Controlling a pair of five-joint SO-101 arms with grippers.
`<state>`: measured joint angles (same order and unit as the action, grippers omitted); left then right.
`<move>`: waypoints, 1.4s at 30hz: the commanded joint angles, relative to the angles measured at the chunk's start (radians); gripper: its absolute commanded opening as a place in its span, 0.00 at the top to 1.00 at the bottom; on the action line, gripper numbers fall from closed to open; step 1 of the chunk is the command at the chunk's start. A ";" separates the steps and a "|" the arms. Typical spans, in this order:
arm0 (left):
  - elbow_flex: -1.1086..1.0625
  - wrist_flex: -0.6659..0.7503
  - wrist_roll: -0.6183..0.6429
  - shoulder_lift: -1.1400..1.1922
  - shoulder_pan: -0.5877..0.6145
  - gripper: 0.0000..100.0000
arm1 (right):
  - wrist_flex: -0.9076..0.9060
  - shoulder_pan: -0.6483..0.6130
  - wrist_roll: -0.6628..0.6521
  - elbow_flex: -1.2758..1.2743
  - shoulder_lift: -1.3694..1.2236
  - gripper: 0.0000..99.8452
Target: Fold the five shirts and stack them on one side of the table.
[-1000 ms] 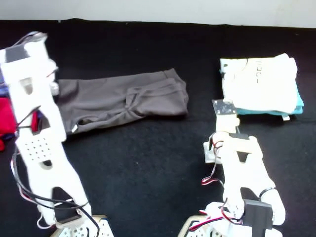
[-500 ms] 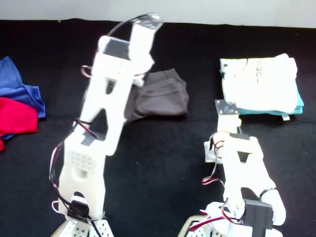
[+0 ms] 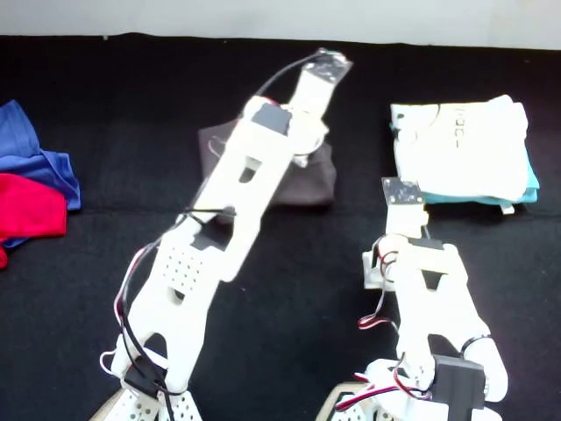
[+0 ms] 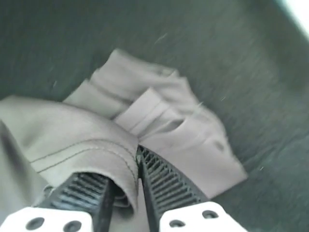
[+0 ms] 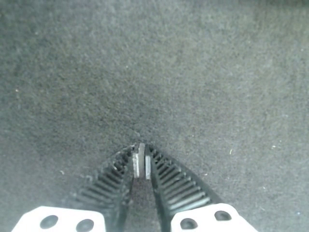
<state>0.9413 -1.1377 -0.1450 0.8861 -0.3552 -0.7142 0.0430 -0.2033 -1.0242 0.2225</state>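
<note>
Five shirts share the black tabletop (image 3: 289, 289). At the far left, a blue shirt (image 3: 31, 153) and a red shirt (image 3: 31, 217) lie crumpled and touching, the red one nearer the arms; both are unfolded and presumably wait their turn. The left arm (image 3: 228, 228) stretches diagonally from its base across the middle of the tabletop to the grey shirt (image 3: 302, 180). In the wrist view the left claw (image 4: 126, 169) is clenched on a doubled hem of this grey shirt (image 4: 159, 116), holding the cloth over the layers below. The grip suggests one half is being laid over the other to make a compact packet, so folding of this garment appears to be in hand. Further right, the right arm (image 3: 429, 298) sits drawn back near its base. The right claw (image 5: 140, 162) is closed on nothing, its tips meeting just above bare tabletop, probably parked to leave the working area free. At the far right, a folded white shirt (image 3: 456, 145) rests squarely on a folded teal shirt (image 3: 530, 184), forming the stack that the grey shirt should join.
</note>
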 commanded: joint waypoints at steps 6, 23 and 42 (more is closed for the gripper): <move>0.016 0.104 0.003 -0.019 -0.013 0.88 | 0.028 0.010 0.012 -0.004 -0.008 0.99; 0.231 -0.304 -0.003 0.025 0.254 0.99 | 0.030 0.010 0.012 -0.004 -0.008 0.99; 0.378 -0.551 0.002 0.090 -0.157 0.99 | 0.030 0.010 0.012 -0.004 -0.008 0.99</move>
<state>1.2513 -1.6625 -0.1465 1.0319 -0.4856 -0.7112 0.0430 -0.2033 -1.0257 0.2225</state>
